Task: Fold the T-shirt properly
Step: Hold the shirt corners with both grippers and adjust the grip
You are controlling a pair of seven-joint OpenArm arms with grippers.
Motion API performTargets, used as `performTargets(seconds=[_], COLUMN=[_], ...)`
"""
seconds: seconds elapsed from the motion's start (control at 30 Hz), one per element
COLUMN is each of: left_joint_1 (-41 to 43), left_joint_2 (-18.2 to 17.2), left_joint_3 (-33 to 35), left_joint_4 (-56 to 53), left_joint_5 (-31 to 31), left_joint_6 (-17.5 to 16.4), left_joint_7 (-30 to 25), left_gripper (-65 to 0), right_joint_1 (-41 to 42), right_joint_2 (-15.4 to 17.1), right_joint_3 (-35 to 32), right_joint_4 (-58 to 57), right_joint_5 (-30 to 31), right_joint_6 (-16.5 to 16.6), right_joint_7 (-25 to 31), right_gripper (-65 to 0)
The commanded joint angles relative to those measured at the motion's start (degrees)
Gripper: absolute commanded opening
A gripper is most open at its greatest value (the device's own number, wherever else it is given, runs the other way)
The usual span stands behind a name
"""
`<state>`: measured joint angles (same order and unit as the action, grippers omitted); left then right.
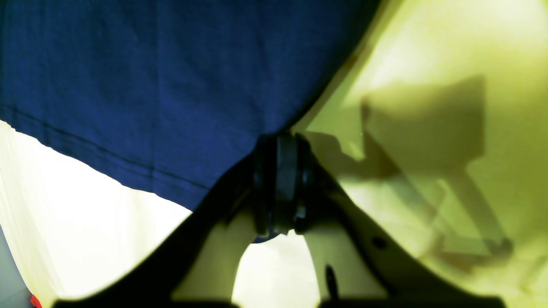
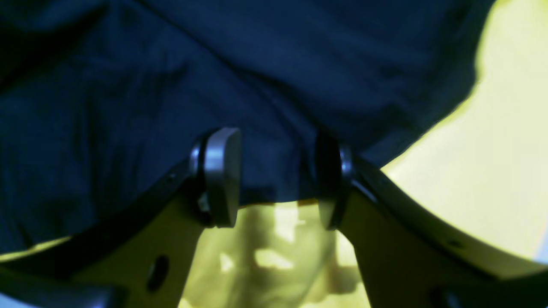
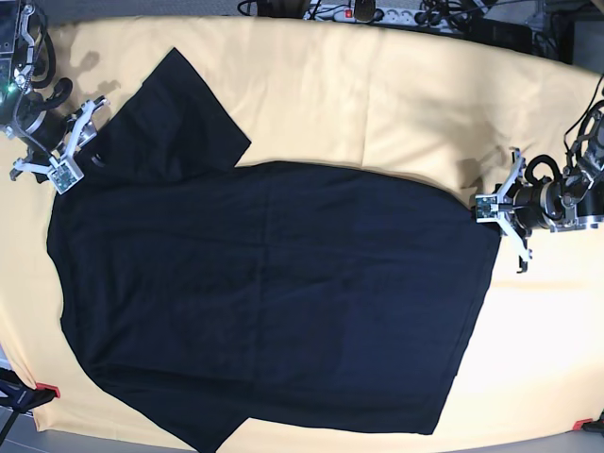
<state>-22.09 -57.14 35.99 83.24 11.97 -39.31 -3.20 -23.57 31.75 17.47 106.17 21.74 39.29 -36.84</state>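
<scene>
Cables (image 3: 396, 13) lie at twelve o'clock beyond the yellow-orange cloth-covered surface (image 3: 377, 85). Left pincer (image 1: 280, 141) pinches the black soft-fabric T-shirt (image 3: 274, 293); right pincer (image 2: 278, 175) gapes around its edge.

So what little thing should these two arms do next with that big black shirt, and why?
Probably the right gripper should close. Its jaws stand open around the edge of the large black soft-fabric T-shirt near the sleeve, while the left gripper is already shut on the hem corner at the other end. The shirt lies flat on the pale yellow-orange cloth, so both ends likely need holding before any fold.
</scene>
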Motion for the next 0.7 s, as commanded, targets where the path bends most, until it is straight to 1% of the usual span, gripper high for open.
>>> performTargets(seconds=[0.0, 0.03, 0.1, 0.2, 0.3, 0.4, 0.43, 0.5, 0.57, 0.67], left_joint_1=[-1.29, -1.29, -1.29, -1.29, -1.29, -1.29, -1.29, -1.29, -1.29, -1.31], left_joint_2=[-1.29, -1.29, -1.29, -1.29, -1.29, -1.29, -1.29, -1.27, -1.27, -1.27], left_joint_3=[-0.74, -0.74, -0.74, -0.74, -0.74, -0.74, -0.74, -0.74, -0.74, -0.74], left_joint_4=[0.52, 0.52, 0.52, 0.52, 0.52, 0.52, 0.52, 0.52, 0.52, 0.52], left_joint_5=[-0.48, -0.48, -0.48, -0.48, -0.48, -0.46, -0.46, -0.48, -0.46, -0.46], left_joint_6=[0.46, 0.46, 0.46, 0.46, 0.46, 0.46, 0.46, 0.46, 0.46, 0.46], left_joint_7=[-0.61, -0.61, -0.61, -0.61, -0.61, -0.61, -0.61, -0.63, -0.63, -0.63], left_gripper=[-65.0, -65.0, -65.0, -65.0, -65.0, -65.0, -65.0, -65.0, -65.0, -65.0], right_joint_1=[0.42, 0.42, 0.42, 0.39, 0.42, 0.39, 0.39, 0.42, 0.44, 1.25], right_joint_2=[1.05, 1.07, 1.11, 1.14, 1.16, 1.14, 1.14, 1.14, 1.14, 1.14], right_joint_3=[-0.52, -1.40, -2.93, -4.24, -4.37, -4.37, -4.37, -4.37, -4.37, -4.37], right_joint_4=[0.15, -0.26, -0.55, -0.57, -0.59, -0.59, -0.66, -1.64, -3.63, -7.08], right_joint_5=[0.57, 0.15, -3.08, -9.97, -11.89, -15.21, -15.45, -14.75, -14.34, -14.36], right_joint_6=[0.46, 0.33, -0.35, -3.89, -5.31, -7.93, -8.63, -8.50, -7.69, -7.76], right_joint_7=[1.09, 1.11, 1.55, 4.39, 5.33, 5.79, 5.86, 6.51, 7.56, 8.66], right_gripper=[-34.6, -34.6, -34.6, -34.6, -34.6, -34.6, -34.6, -34.6, -34.6, -34.6])
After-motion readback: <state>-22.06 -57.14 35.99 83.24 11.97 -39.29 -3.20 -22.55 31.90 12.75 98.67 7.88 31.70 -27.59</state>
